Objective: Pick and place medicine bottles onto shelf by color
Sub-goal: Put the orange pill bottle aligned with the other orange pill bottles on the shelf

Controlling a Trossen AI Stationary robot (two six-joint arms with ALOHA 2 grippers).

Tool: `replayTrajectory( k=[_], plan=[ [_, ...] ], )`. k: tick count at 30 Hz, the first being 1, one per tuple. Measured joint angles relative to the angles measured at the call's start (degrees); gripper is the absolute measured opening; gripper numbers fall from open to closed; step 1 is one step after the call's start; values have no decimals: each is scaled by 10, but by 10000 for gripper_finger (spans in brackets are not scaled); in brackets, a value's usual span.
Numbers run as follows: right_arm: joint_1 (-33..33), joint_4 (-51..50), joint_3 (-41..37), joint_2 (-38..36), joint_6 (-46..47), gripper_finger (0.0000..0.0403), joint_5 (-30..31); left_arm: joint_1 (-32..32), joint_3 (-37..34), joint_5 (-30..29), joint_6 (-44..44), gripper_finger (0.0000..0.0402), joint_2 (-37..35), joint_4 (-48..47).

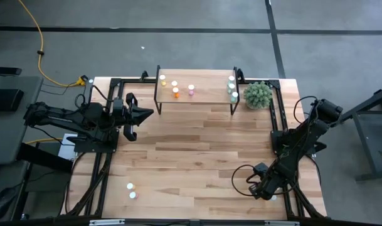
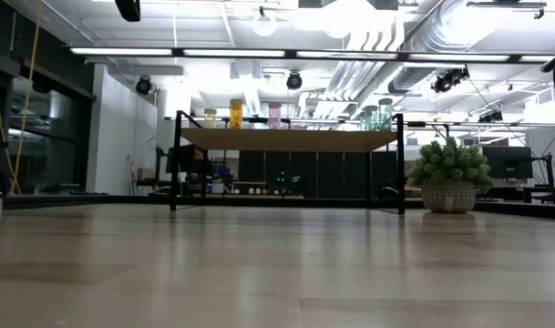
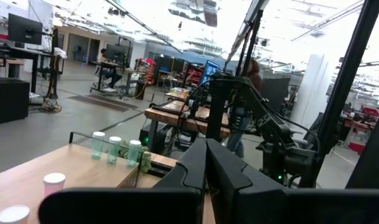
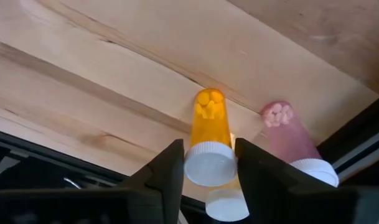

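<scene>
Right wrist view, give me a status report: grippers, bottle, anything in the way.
Right gripper straddling orange bottle, fingers at its white cap. Left gripper shut, parked near shelf. Pink bottle crowds close beside the orange one.
</scene>
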Motion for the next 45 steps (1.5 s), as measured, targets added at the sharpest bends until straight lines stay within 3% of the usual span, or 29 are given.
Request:
replayTrajectory(
  k=[12,18,23,34,39,45],
  plan=[
    [-12,-2,39,-6,-61,124,19,0,0,0,0,0,0,0],
    [-73,-58,134,-14,-183,124,142,0,0,0,-1,0,0,1],
    [-164,-79,218,-14,-338,124,230,0,0,0,-1,0,0,4],
    [-391,-157,417,-9,-680,124,282,0,0,3,-6,0,0,5],
    [-490,-214,486,22,-725,124,308,0,0,4,-10,0,0,5],
    [-602,-297,552,91,-733,124,234,0,0,0,-10,0,0,5]
  ],
)
